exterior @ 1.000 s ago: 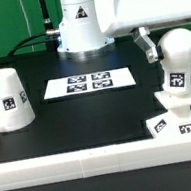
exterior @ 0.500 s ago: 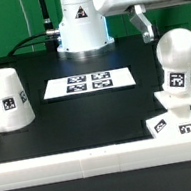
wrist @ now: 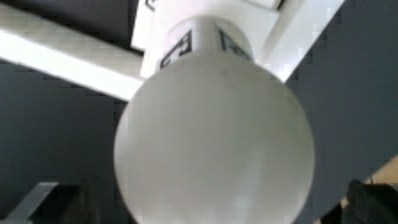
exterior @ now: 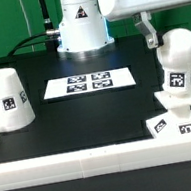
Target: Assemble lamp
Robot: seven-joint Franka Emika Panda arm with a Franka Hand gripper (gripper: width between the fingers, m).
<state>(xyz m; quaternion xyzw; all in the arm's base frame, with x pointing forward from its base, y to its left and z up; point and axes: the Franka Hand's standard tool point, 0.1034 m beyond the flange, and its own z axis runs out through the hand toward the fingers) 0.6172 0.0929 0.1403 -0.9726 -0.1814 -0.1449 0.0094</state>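
The white round-topped bulb (exterior: 179, 56) stands upright in the flat square base (exterior: 178, 112) at the exterior view's right, with tags on its neck. My gripper (exterior: 169, 22) hangs just above the bulb, open and empty; one finger (exterior: 146, 30) shows beside the bulb's top, apart from it. In the wrist view the bulb (wrist: 214, 130) fills the middle, and my gripper (wrist: 210, 206) has its dark fingertips (wrist: 43, 204) wide apart on either side. The tapered shade (exterior: 5, 99) stands on the exterior view's left.
The marker board (exterior: 89, 82) lies in the middle of the black table before the robot's base (exterior: 79, 25). White border rails (exterior: 94, 157) run along the front and sides; one also shows in the wrist view (wrist: 54, 50).
My gripper has risen a little, with one finger still beside the bulb's top. The bulb stays standing in the base. The shade has not moved.
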